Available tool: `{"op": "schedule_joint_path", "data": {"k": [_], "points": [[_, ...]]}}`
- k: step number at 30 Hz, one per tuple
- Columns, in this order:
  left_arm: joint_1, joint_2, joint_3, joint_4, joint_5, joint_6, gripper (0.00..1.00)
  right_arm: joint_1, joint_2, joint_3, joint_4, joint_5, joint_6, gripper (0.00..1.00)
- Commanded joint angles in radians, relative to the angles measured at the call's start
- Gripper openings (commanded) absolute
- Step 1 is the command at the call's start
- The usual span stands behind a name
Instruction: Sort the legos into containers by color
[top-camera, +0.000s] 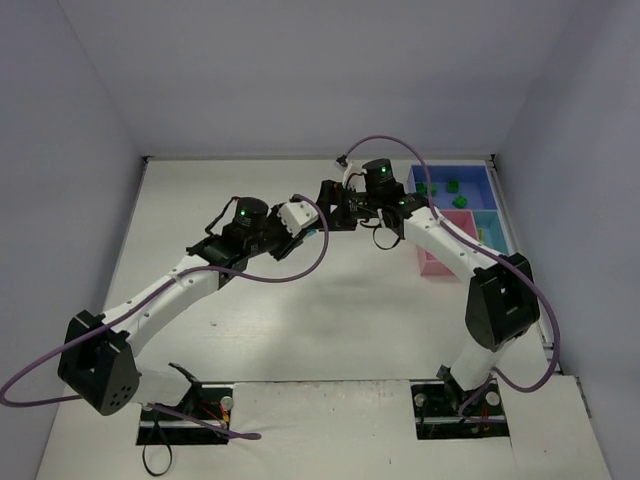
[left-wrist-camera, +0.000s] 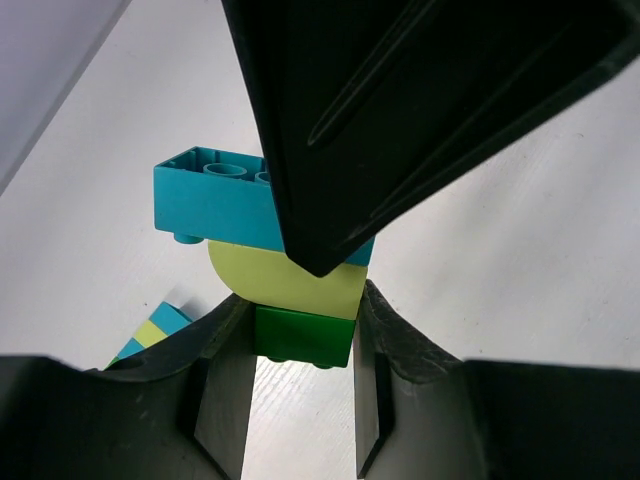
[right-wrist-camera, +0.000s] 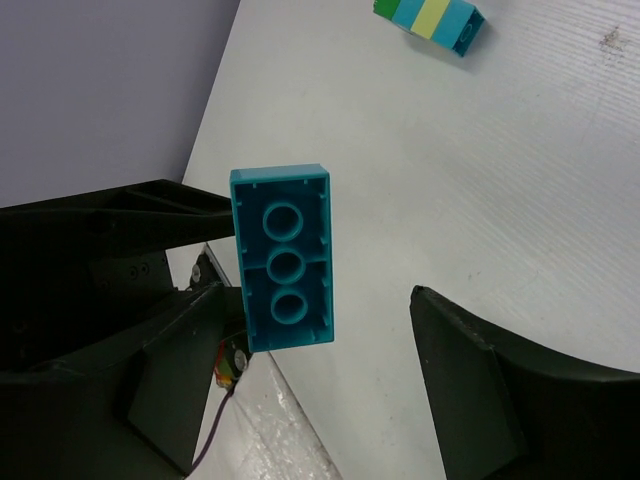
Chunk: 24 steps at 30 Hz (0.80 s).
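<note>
No text, label, brand, number or sign could be read in any of the three views (the underside of the cyan rectangular plastic brick (right-wrist-camera: 283, 258) showed only three plain moulded round tubes, and any marking on it was too small to tell).
</note>
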Motion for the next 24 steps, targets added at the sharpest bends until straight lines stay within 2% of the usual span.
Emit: {"op": "schedule_joint_path", "data": {"k": [1,5,8,11,12,14,17,20,24], "points": [[-0.008,-0.049,0.006,0.086,0.030,0.008,0.15,0.015,-0.016,0.048,0.044,-0.009,-0.001,0.69],[-0.009,-0.040,0.013,0.088,0.042,-0.001,0.15,0.020,-0.015,0.046,0.047,-0.012,-0.002,0.62],[-0.009,-0.030,0.014,0.089,0.041,-0.004,0.15,0.020,-0.021,0.040,0.051,-0.015,-0.004,0.45],[-0.011,-0.029,0.011,0.091,0.044,-0.015,0.15,0.020,-0.024,0.034,0.059,-0.025,-0.005,0.32],[-0.009,-0.027,0.010,0.091,0.044,-0.017,0.15,0.020,-0.028,0.033,0.059,-0.027,-0.007,0.19],[-0.009,-0.018,0.000,0.091,0.032,-0.017,0.15,0.020,-0.038,0.030,0.064,-0.030,-0.012,0.00],[-0.008,-0.004,-0.023,0.091,0.015,-0.021,0.14,0.015,-0.054,0.028,0.064,-0.036,-0.013,0.00],[-0.009,-0.004,-0.072,0.161,-0.014,-0.033,0.05,-0.002,-0.074,0.022,0.065,-0.051,-0.012,0.00],[-0.008,-0.004,-0.112,0.203,-0.039,-0.046,0.01,-0.019,-0.096,0.010,0.064,-0.077,-0.005,0.00]]}}
